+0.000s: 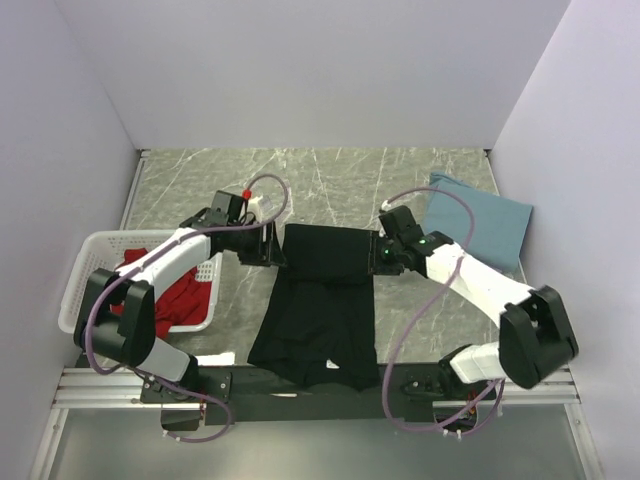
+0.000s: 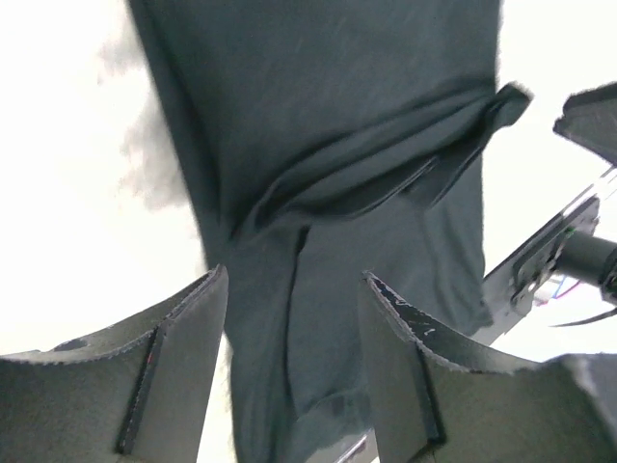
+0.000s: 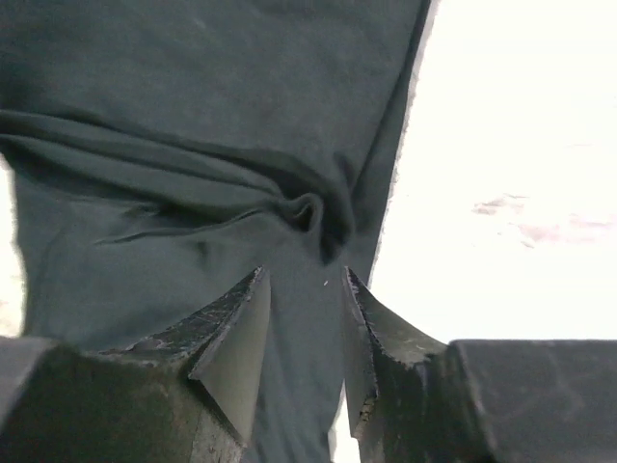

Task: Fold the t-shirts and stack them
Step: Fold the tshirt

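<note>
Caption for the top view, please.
The left hand and right hand flank the far edge of the black shirt; red shirt in the basket, blue shirt folded aside.

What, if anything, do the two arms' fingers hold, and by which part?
Nothing: the left fingers and the right fingers stand open over the black t-shirt, not pinching it.

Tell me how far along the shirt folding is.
Done: the dusty-blue shirt lies folded, far right. In hand: the black shirt is part-folded at centre, left gripper and right gripper open at its fold. Remaining: the red shirt in the basket; nothing stacked.
</note>
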Robot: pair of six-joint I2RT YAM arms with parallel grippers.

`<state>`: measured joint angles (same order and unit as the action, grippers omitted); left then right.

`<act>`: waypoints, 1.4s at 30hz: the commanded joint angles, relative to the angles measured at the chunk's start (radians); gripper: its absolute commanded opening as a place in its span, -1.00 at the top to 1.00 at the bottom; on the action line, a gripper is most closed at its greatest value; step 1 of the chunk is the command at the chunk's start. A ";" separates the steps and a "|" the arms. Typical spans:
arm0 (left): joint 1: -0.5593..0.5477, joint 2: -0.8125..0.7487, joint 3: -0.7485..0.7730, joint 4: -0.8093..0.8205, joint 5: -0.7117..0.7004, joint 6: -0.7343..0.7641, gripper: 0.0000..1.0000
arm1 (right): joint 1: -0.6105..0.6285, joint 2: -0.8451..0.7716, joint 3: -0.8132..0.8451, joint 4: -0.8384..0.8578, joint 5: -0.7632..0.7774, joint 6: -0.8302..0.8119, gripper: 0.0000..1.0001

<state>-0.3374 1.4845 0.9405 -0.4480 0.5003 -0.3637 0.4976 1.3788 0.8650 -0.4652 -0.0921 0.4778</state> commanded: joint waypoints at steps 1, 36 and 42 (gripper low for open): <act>-0.003 -0.030 0.098 0.002 0.012 -0.014 -0.23 | 0.007 -0.081 0.092 -0.064 0.057 -0.027 0.16; -0.046 0.249 0.087 0.150 0.012 -0.092 -0.25 | 0.173 0.209 0.121 0.094 -0.066 0.016 0.31; -0.046 0.237 0.060 0.149 0.007 -0.083 -0.25 | 0.228 0.155 0.091 0.053 -0.066 0.045 0.31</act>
<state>-0.3786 1.7611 1.0138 -0.3042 0.5220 -0.4648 0.7055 1.5944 0.9775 -0.3851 -0.1730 0.5014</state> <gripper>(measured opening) 0.622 0.345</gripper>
